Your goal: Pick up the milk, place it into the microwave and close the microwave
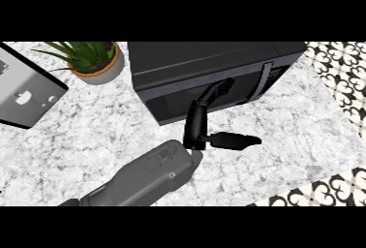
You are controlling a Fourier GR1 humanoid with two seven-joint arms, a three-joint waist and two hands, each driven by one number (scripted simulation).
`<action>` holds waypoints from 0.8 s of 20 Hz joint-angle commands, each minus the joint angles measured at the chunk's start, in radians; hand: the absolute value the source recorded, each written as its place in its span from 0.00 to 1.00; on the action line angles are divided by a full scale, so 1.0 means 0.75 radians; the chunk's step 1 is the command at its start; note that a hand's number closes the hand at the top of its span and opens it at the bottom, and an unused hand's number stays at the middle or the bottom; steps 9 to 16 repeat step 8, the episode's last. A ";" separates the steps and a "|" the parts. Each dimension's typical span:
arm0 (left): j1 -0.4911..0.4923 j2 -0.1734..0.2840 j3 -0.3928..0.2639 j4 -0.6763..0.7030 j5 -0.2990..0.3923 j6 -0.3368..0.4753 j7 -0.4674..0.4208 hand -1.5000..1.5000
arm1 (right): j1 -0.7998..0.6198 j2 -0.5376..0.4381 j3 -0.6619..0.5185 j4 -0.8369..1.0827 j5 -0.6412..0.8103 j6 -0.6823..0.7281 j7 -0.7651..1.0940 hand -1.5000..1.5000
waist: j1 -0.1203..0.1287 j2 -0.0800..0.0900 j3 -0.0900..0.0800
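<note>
Head view, steeply down on a marble counter (85,131). One grey forearm (143,179) entering from the lower edge, ending in a black hand (196,126); whether left or right not determinable from this view alone. Hand open: fingers (214,92) straight, stretched up and away from the wrist, tips lying against the dark front of the microwave (207,72); thumb (232,141) splayed out sideways to the right, well apart from the fingers. Nothing enclosed by the fingers or thumb; contact limited to the fingertips on the microwave door. Door shut, flush with the body, its pale vertical handle (266,77) to the right of the fingertips. Milk not visible anywhere on the counter; location not determinable, possibly hidden behind the closed door. Up and to the left of the hand, a potted plant (89,58), just beside the microwave's left corner. Far left of the hand, a grey appliance (25,94) cut off by the edge. Patterned tile (343,72) beyond the counter, right of the hand.
</note>
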 commanded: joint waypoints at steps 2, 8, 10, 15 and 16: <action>-0.078 0.001 0.071 0.100 0.051 0.013 -0.009 0.00 | -0.049 -0.016 0.003 0.062 -0.084 0.067 0.033 0.00 | 0.003 0.016 -0.003; -0.091 0.001 0.065 0.124 0.083 0.017 -0.032 0.00 | -0.076 -0.040 -0.012 0.122 -0.153 0.114 0.066 0.00 | -0.024 0.008 0.001; -0.091 0.001 0.065 0.124 0.083 0.017 -0.032 0.00 | -0.076 -0.040 -0.012 0.122 -0.153 0.114 0.066 0.00 | -0.024 0.008 0.001; -0.091 0.001 0.065 0.124 0.083 0.017 -0.032 0.00 | -0.076 -0.040 -0.012 0.122 -0.153 0.114 0.066 0.00 | -0.024 0.008 0.001; -0.091 0.001 0.065 0.124 0.083 0.017 -0.032 0.00 | -0.076 -0.040 -0.012 0.122 -0.153 0.114 0.066 0.00 | -0.024 0.008 0.001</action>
